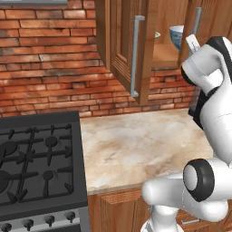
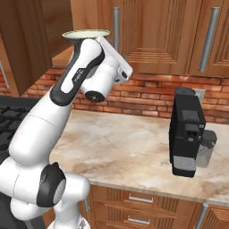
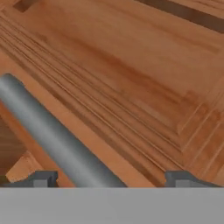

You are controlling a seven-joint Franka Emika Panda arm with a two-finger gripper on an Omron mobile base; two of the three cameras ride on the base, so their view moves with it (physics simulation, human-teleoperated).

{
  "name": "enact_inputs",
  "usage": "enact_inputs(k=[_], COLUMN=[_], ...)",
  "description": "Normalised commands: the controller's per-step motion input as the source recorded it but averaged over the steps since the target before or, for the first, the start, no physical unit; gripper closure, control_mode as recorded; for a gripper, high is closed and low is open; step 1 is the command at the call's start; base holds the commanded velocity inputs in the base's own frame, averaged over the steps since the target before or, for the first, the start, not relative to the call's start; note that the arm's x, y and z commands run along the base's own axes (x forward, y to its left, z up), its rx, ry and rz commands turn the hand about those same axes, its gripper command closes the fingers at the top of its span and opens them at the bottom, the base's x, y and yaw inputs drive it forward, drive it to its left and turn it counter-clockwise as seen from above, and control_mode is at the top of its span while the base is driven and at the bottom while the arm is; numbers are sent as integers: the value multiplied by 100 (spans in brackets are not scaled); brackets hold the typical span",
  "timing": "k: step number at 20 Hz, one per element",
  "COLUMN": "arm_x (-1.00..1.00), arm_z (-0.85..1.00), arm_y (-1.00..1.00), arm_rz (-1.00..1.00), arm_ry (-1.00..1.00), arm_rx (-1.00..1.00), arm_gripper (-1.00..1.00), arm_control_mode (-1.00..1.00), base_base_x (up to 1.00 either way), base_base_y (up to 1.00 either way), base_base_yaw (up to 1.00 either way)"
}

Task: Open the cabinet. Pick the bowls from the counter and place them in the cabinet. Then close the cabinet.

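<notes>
The cabinet's left door (image 1: 124,41) is swung wide open. On the shelf inside sit the light blue bowl (image 1: 176,35) and the pale green-cream bowl (image 2: 86,33). My arm is raised to the cabinet's right door (image 2: 147,31), with the hand close to its long grey bar handle (image 1: 198,20). In the hand view that handle (image 3: 52,135) runs diagonally across the panelled door and passes between my fingertips (image 3: 41,178). My gripper (image 3: 111,180) is open, with nothing held. The beige counter (image 1: 136,145) lies below.
A black gas stove (image 1: 36,163) adjoins the counter on the left. A black coffee machine (image 2: 188,132) stands on the counter at the right by the brick wall. More wooden wall doors (image 2: 214,36) continue to the right, and drawers (image 2: 138,208) sit under the counter.
</notes>
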Motion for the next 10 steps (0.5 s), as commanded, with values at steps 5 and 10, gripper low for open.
enact_inputs(k=[5,10], arm_x=[100,95], arm_z=[15,22], arm_y=[-19,-72], arm_rz=[-13,5], arm_ry=[34,45], arm_rx=[30,52], arm_gripper=[-100,-100], arm_control_mode=[-100,-100], base_base_x=[0,0], base_base_y=[0,0], base_base_yaw=[0,0])
